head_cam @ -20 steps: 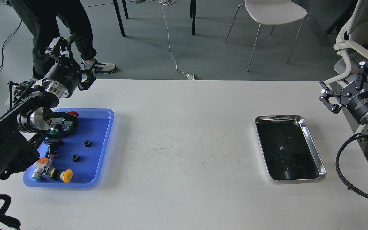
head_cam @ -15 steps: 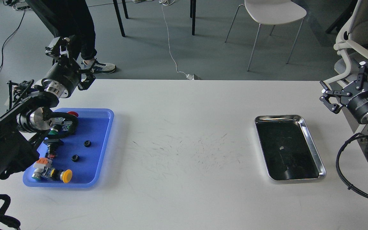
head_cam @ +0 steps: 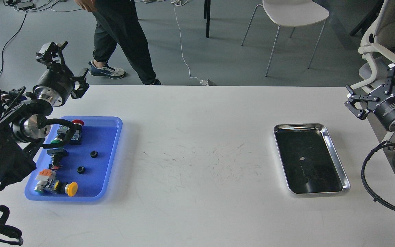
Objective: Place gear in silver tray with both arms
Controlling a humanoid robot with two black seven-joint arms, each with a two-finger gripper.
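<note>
Nothing moved yet: the silver tray (head_cam: 335, 161) lay empty at my right.
Two gears (head_cam: 94, 154) sat in the blue tray (head_cam: 111, 151); left gripper (head_cam: 63, 63) and right gripper (head_cam: 377, 94) hung spread, holding nothing.

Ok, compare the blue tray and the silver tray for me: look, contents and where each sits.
The blue tray is matte plastic; the silver tray is shiny metal with a dark reflective bottom. The blue tray holds push-button parts and two small black gears; the silver tray holds no parts. The blue tray sits at the table's left, the silver tray at its right. Both are rectangular, round-cornered, rimmed, and lie flat on the white table.
</note>
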